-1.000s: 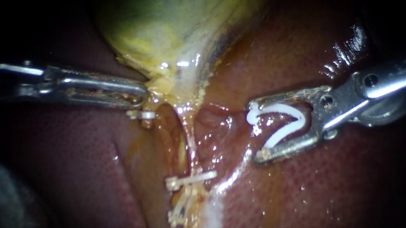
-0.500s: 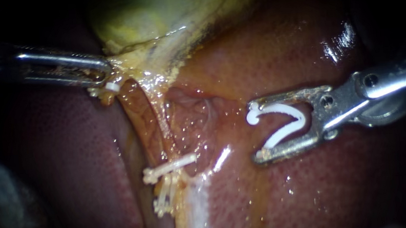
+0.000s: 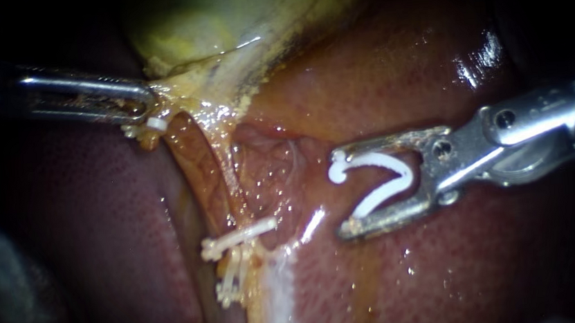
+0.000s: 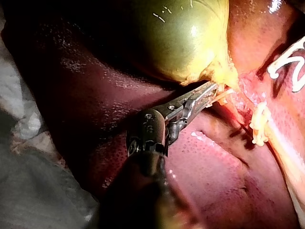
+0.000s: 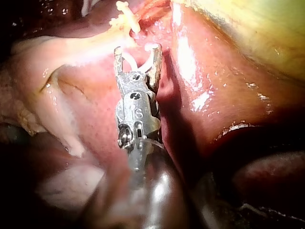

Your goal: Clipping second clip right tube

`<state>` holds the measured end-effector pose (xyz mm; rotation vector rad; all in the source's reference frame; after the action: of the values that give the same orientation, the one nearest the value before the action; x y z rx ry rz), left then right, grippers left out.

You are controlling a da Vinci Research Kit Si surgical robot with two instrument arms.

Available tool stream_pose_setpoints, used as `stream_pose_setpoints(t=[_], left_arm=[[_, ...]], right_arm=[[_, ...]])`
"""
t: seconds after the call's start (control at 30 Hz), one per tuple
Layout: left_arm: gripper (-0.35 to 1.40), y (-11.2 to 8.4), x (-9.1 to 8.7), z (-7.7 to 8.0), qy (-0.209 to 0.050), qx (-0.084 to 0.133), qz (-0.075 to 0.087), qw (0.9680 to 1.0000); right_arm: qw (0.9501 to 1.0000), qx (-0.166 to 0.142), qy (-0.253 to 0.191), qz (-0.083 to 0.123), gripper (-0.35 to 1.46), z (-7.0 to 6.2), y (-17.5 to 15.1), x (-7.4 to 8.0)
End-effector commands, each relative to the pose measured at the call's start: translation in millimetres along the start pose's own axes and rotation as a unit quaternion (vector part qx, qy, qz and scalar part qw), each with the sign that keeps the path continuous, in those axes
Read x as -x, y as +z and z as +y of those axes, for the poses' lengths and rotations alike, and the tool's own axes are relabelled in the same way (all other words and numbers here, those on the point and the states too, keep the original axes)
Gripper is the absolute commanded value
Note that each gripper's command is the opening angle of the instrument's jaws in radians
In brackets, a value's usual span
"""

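From right, level: right instrument (image 3: 339, 193), hand spread wide, cradling open white clip (image 3: 386, 196) near tube (image 3: 228, 180). From left: left instrument (image 3: 147, 106), hand pinching gallbladder (image 3: 220, 21) neck.

Dim edges — glare glints on wet liver (image 3: 449, 265).

gap: bare liver (image 3: 282, 176) lies open between the tube (image 3: 231, 179) and right instrument (image 3: 339, 193), jaws spread round the loaded clip (image 3: 373, 185) | blocks: placed clips (image 3: 238, 234) cross the tube's lower end; left instrument (image 3: 149, 105) clamped on gallbladder (image 3: 220, 21) at its upper end | below right instrument: liver bare
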<state>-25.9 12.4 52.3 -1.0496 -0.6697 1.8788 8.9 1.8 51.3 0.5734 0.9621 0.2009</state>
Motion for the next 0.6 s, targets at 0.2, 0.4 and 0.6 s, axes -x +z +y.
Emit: stream_pose_setpoints(t=[0.2, 0.4, 0.6], left_arm=[[-0.35, 0.0, 0.0, 0.0, -0.001, -0.001, 0.000, 1.0000], [-0.35, 0.0, 0.0, 0.1, -0.001, -0.001, 0.001, 1.0000], [-0.35, 0.0, 0.0, 0.3, -0.001, -0.002, 0.001, 1.0000]], right_arm=[[0.9985, -0.001, 0.055, 0.002, 0.50, 0.4, 1.9, -0.9], [0.9951, -0.004, 0.099, 0.005, 0.50, 0.9, 3.9, -1.3], [0.9908, -0.005, 0.135, 0.007, 0.49, 1.7, 6.1, -0.8]])
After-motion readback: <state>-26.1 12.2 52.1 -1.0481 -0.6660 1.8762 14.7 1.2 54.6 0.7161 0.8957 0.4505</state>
